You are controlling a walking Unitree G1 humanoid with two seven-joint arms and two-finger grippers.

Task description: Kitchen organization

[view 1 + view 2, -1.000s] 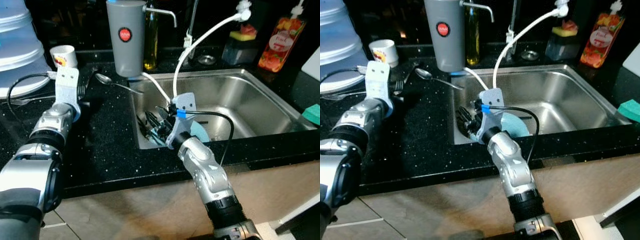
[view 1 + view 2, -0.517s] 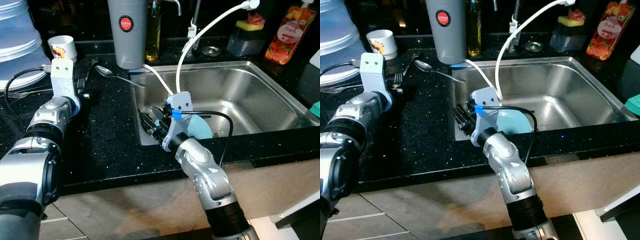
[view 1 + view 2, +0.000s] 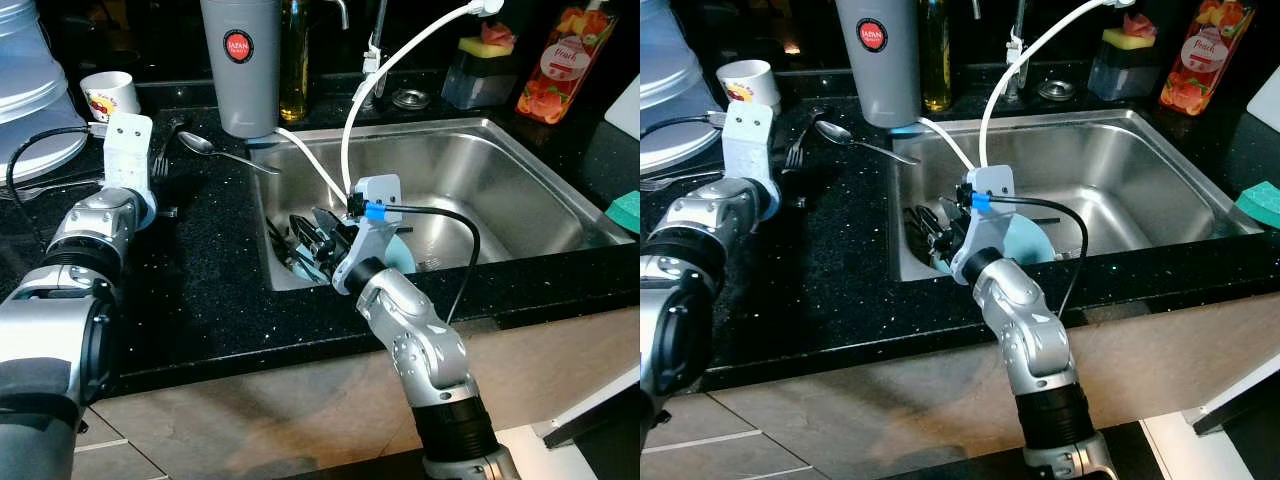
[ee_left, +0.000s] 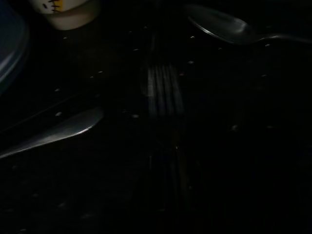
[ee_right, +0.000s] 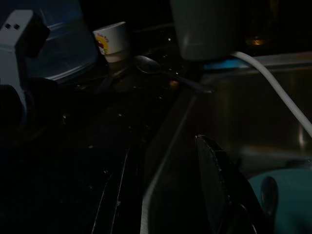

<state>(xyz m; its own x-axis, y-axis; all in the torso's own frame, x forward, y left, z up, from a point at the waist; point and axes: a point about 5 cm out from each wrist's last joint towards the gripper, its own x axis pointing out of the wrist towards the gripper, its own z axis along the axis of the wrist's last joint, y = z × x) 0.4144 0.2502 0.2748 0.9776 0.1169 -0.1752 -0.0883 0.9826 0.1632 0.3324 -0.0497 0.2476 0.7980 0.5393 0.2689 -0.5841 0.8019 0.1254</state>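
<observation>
Plate [image 3: 398,255], light blue, lies in the near left part of your sink [image 3: 520,190], half hidden behind the right wrist. Your right gripper [image 3: 312,240] reaches into that same corner, just left of the plate, its black fingers [image 5: 217,180] spread apart with nothing between them. Whether they touch the plate or the sink floor you cannot tell. A black cable loops from the right wrist over the sink's front rim.

To your left, the left arm lies across the black counter [image 3: 215,290]. Your left gripper [image 3: 162,185] is hidden behind its white wrist block, so you cannot tell whether it is open or closed. Its wrist view is very dark, but you can make out a fork [image 4: 165,90] on the counter right ahead of it, with a flat utensil handle [image 4: 53,131] nearby.

Further back, a spoon [image 3: 200,145] lies on the counter with its handle reaching toward the sink's corner. Behind it stands a grey canister [image 3: 240,65], and a small white cup [image 3: 105,95] sits near the clear plastic tub [image 3: 30,90] at far left. A white hose [image 3: 400,65] arcs down into the sink. Along the back edge you see a sponge holder [image 3: 480,70] and a red bottle [image 3: 555,65].
</observation>
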